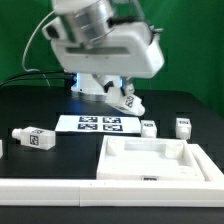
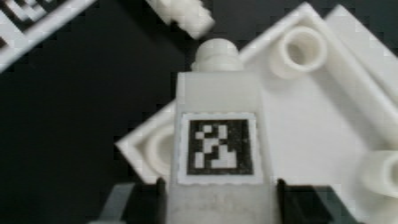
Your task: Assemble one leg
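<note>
One leg (image 2: 217, 105) is getting squeezed tight in my gripper (image 2: 214, 197) right now, tagged side facing my wrist, narrow tip pointing away from my palm. I'm holding it up off the table (image 1: 40, 105). Below my gripper the white panel (image 2: 338, 100) is lying flat, one corner hole (image 2: 302, 48) sitting just past the leg's tip.

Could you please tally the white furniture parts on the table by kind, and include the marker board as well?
Legs: 4, counting the leg in the pincer
Tray panel: 1
Marker board: 1
Total: 6
</note>
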Controlling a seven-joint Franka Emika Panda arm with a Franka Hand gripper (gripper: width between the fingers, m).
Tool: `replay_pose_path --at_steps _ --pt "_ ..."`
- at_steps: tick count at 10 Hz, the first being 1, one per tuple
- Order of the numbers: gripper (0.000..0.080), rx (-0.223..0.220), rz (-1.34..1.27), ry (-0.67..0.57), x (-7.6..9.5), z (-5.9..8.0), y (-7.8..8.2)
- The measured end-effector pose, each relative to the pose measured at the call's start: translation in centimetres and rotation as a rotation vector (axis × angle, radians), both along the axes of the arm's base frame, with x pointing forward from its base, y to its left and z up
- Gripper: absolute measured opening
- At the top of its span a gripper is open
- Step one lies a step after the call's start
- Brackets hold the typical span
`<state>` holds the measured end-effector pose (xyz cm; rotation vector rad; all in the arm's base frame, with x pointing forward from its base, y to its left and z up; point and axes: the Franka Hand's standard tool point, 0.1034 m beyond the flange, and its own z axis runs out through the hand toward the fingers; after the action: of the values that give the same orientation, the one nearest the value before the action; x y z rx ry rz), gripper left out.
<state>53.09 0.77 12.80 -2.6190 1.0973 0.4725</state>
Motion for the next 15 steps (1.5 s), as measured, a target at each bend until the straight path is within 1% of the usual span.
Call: replay_pose_path --at_steps 1,2,3,4,5,6,7,8,9,10,11,13,14,15 --pt "0.0287 -0.041 -0.091 0.003 -0.8 -0.4 0.6" --pt "0.0287 -0.091 -0.079 -0.061 -0.6 -0.6 0.5" --pt "0.0287 -0.128 -0.094 -0.119 0.0 -0.6 0.8" --pt "0.0287 -0.177 -0.085 -0.183 0.3 -0.7 1.2" --pt "0.0287 -0.246 -0.009 -0.222 0.3 -0.9 1.8" --pt "0.0287 -0.279 0.037 -0.259 1.4 -0.3 2.6" --pt "0.0287 -0.304 0.066 -0.327 2.8 0.6 3.0" --pt "0.0287 -0.332 0.119 -0.391 3.9 1.1 4.0" --pt "0.0287 -0.345 0.12 -0.447 4.6 1.5 5.0" --pt "0.0287 -0.352 0.097 -0.514 4.5 1.3 6.0" --pt "0.0287 -0.357 0.096 -0.546 4.1 1.0 6.7" --pt "0.0287 -0.359 0.139 -0.539 4.1 1.0 6.8" --pt "0.0287 -0.391 0.261 -0.511 4.8 1.7 6.9" --pt "0.0287 -0.421 0.378 -0.539 6.4 2.4 6.8"
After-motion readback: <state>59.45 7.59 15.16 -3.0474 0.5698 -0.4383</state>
